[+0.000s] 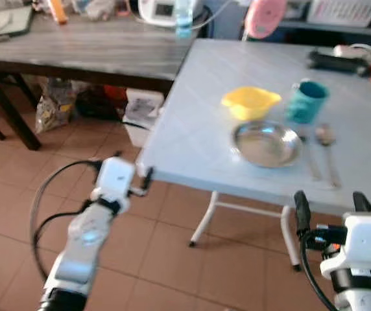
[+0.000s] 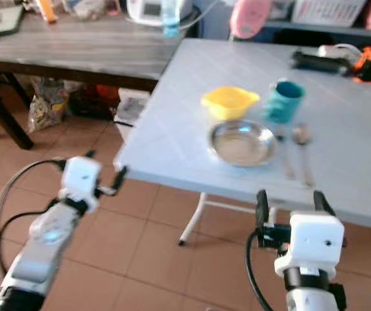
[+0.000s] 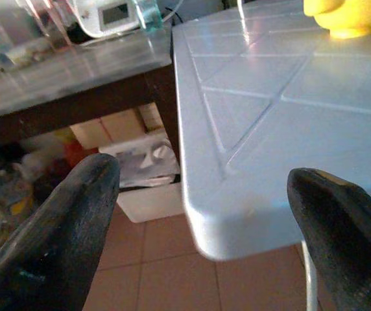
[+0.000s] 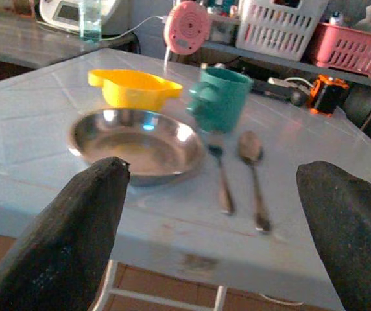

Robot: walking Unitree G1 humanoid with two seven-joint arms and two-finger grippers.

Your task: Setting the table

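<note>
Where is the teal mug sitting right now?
In the left eye view the teal mug stands on the light blue table, right of the yellow bowl and just beyond the steel plate, fork and spoon.

Bowl (image 1: 250,102) behind plate (image 1: 266,144), cup (image 1: 307,100) right of bowl

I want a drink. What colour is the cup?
The cup is teal green; the right wrist view shows it best.

head eyes: high, looking down at table (image 1: 192,129) | wrists: low, close — both face it, perhaps
</note>
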